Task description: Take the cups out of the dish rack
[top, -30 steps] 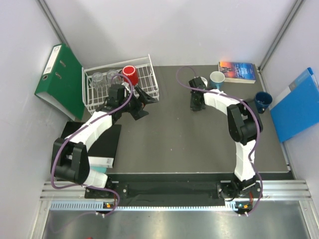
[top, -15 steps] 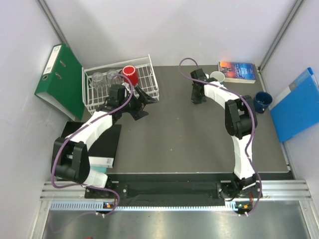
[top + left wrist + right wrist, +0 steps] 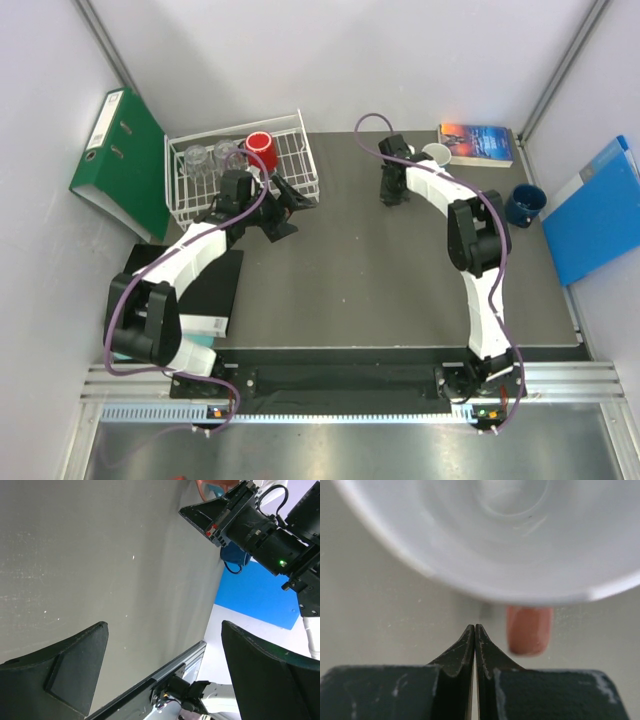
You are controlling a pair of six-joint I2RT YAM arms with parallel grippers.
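The right hand (image 3: 475, 635), fingers pressed together and empty, is right up close to a mug (image 3: 435, 153) left on the table (image 3: 360, 270) beside the book (image 3: 478, 143). The left hand (image 3: 164, 630), spread, waits by the dish rack (image 3: 300, 170), which still holds a red mug (image 3: 259, 150) and glass tumblers (image 3: 196, 158).

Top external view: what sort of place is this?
Probably a lab robot test cell, not a kitchen: plain white enclosure walls, an aluminium mounting rail at the near edge, and staged props on a grey table: dish rack, green binder, book.
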